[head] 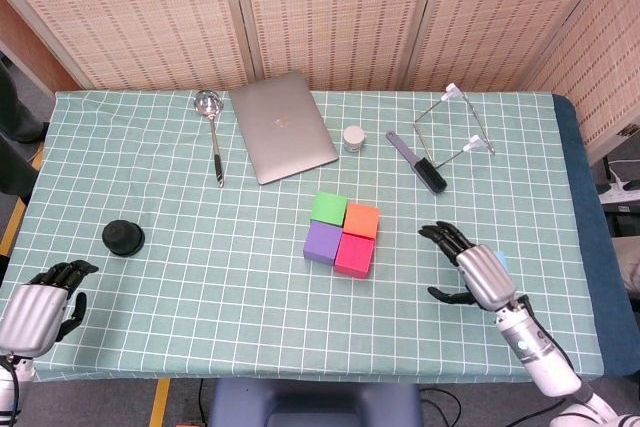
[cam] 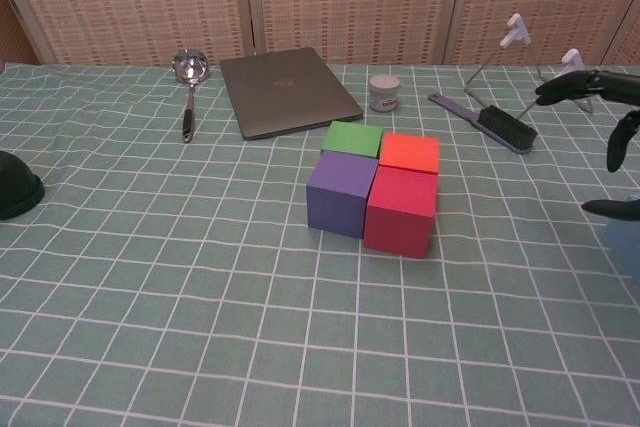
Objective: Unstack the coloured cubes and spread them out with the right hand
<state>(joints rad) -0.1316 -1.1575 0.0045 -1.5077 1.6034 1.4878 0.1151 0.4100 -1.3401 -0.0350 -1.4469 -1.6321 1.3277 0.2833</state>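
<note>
- Woven screens [head: 330,7] stand behind the counter [head: 200,277], which has a green cloth with white squares on it.
- Four cubes sit tight together in a square near the middle: green cube [head: 328,208] and orange cube [head: 362,219] at the back, purple cube [head: 323,242] and pink cube [head: 354,255] at the front. They touch each other.
- A bit of a blue cube [head: 501,261] peeks out just behind the right robot hand [head: 470,269], mostly hidden by it.
- The right robot hand is to the right of the cubes, apart from them. Its fingers [head: 440,236] are spread wide and hold nothing. In the chest view only its dark fingertips [cam: 560,87] show at the right edge.
- The left robot hand [head: 38,299] hovers above the front left corner of the counter. Its dark fingers are curled in with nothing in them.
- A closed laptop [head: 283,125] lies behind the cubes, with a ladle [head: 212,132] to its left.
- A small white jar [head: 353,138] sits right of the laptop, and a brush [head: 417,161] lies beside that.
- A wire stand [head: 455,127] is at the back right, near the brush.
- A round black thing [head: 122,236] sits on the left side, well apart from the cubes.
- Nothing lies between the right robot hand and the pink cube.
</note>
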